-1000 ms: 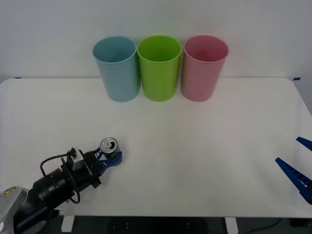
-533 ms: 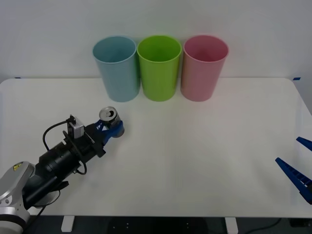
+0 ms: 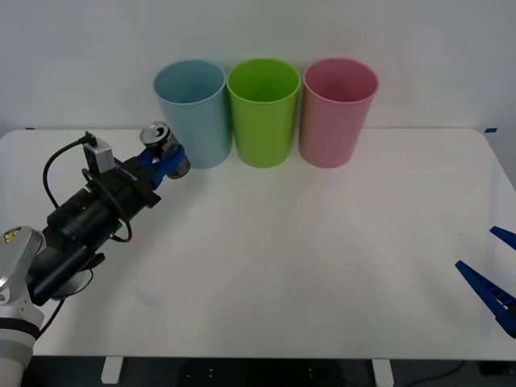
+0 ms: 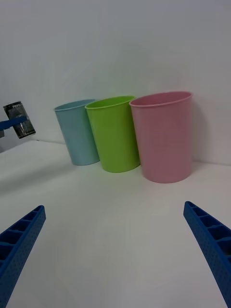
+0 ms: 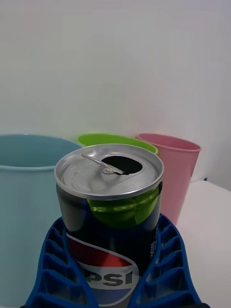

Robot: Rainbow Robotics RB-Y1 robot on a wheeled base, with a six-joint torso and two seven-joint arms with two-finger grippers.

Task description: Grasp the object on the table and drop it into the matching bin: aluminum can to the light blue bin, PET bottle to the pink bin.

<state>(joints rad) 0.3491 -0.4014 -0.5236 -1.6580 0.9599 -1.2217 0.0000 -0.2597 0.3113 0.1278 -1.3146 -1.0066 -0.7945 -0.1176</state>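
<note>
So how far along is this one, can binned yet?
Not yet. Done: the left pincer is shut on the aluminum can, lifted off the table. In hand: carrying it beside the light blue bin. Left: move over the rim and release. The right pincer waits open.

I see my left gripper (image 5: 113, 284) hugging the aluminum can (image 5: 110, 211), with the light blue bin (image 5: 24, 202) close behind.

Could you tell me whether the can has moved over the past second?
Yes. The can, held in the left gripper, went up and away from the table's near edge, now beside the light blue bin.
</note>
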